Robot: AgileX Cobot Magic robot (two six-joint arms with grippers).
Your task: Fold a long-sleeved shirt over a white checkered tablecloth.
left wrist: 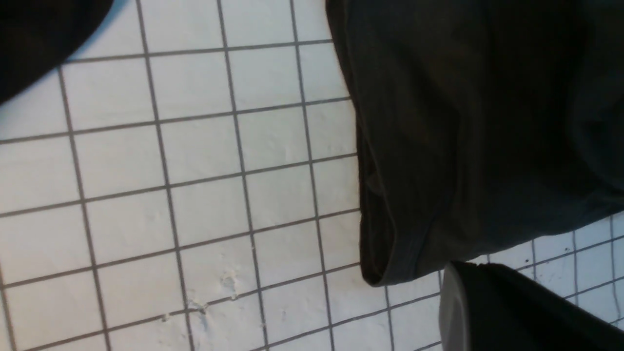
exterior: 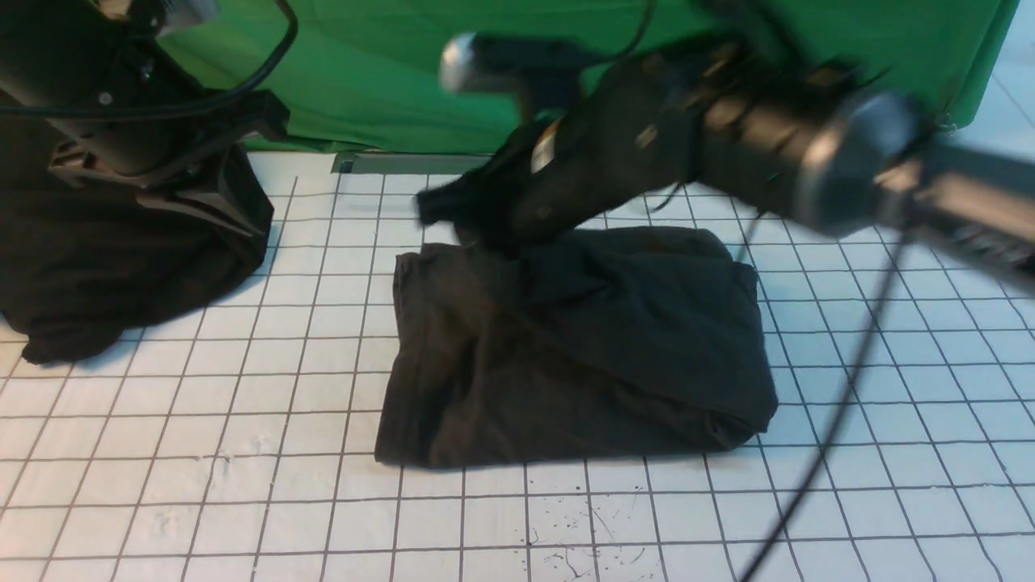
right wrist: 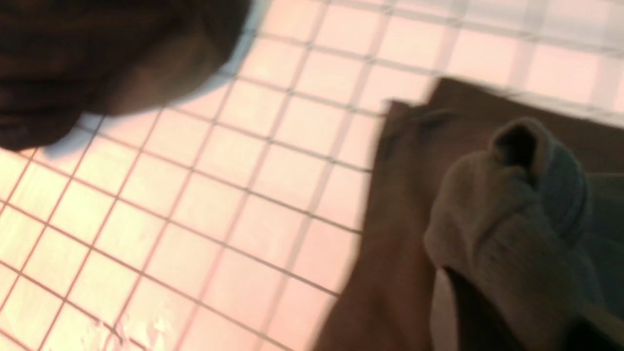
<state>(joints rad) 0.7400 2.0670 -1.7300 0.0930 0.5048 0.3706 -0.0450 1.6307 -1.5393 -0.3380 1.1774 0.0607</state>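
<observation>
The long-sleeved shirt [exterior: 574, 347] lies folded into a dark, rough rectangle in the middle of the white checkered tablecloth [exterior: 242, 453]; its print is hidden. My right gripper [exterior: 457, 214], blurred by motion, is at the shirt's far left corner. In the right wrist view a bunched fold of the shirt [right wrist: 507, 209] stands up between the fingers [right wrist: 468, 312], and the gripper is opening. My left gripper [exterior: 162, 182] hangs high at the far left, away from the shirt. The left wrist view shows only one finger [left wrist: 512, 312] above the shirt's edge [left wrist: 463, 122].
A plain black garment heap [exterior: 105, 267] lies at the far left under my left arm. A green fabric sheet [exterior: 404, 73] hangs behind the table. My right arm's cable [exterior: 833, 420] droops over the near right of the cloth.
</observation>
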